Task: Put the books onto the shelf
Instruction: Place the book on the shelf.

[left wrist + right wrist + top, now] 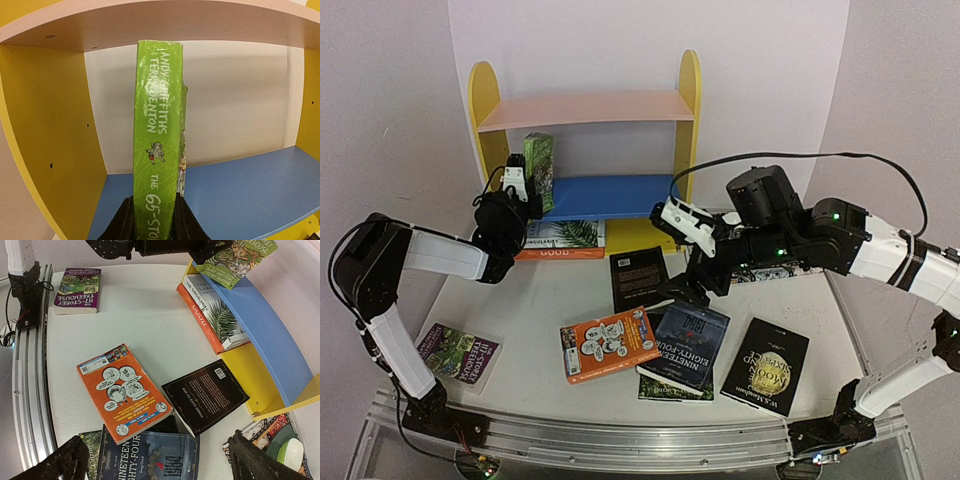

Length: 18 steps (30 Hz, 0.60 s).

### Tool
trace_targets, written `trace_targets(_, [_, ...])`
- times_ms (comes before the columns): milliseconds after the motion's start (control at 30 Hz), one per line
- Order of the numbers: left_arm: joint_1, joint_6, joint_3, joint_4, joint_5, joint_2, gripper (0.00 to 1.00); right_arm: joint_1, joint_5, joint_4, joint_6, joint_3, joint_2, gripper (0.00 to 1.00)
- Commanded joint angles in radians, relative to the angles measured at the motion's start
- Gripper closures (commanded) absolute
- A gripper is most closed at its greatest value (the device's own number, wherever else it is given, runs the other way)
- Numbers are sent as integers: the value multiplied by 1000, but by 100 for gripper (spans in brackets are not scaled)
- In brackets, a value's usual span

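My left gripper [524, 188] [153, 220] is shut on a green book [538, 162] [157, 125], holding it upright at the left end of the shelf's blue middle board [610, 195] [240, 190]. My right gripper [688, 285] [157, 460] hangs open over the table with nothing between its fingers, above a dark blue book [685, 345] [150, 457]. An orange book [609, 343] [122, 390] and a black one [638, 277] [205, 395] lie close by. A palm-leaf book [563, 238] [215, 320] tops a flat stack at the shelf's foot.
A purple book [458, 352] [77, 290] lies at the near left, a black and gold one [765, 365] at the near right. A book picturing a patterned cloth and a green-white bowl [291, 452] sits right of the shelf. A metal rail [620, 440] lines the near edge.
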Motion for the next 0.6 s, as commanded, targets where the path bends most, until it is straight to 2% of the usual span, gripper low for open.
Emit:
trace_targets(0, [7, -16, -2, 91, -8, 3, 70, -1, 9, 30, -4, -4, -31, 2])
trace_targets(33, [7, -16, -4, 91, -8, 2, 67, -2, 9, 30, -2, -5, -31, 2])
trace_targets(200, [7, -14, -7, 84, -10, -2, 66, -2, 7, 30, -2, -1, -27, 2])
trace_targets(300, [8, -7, -6, 76, -16, 0, 74, -2, 7, 31, -1, 1, -24, 2])
trace_targets(400, [11, -6, 1, 63, -47, 1, 97, -2, 5, 31, -1, 2, -26, 2])
trace_targets(433, [12, -1, 5, 58, -56, 1, 100, -1, 4, 31, -1, 1, -27, 2])
trace_targets(567, [26, 4, 36, 20, -71, 3, 100, -2, 1, 31, -1, 6, -25, 2])
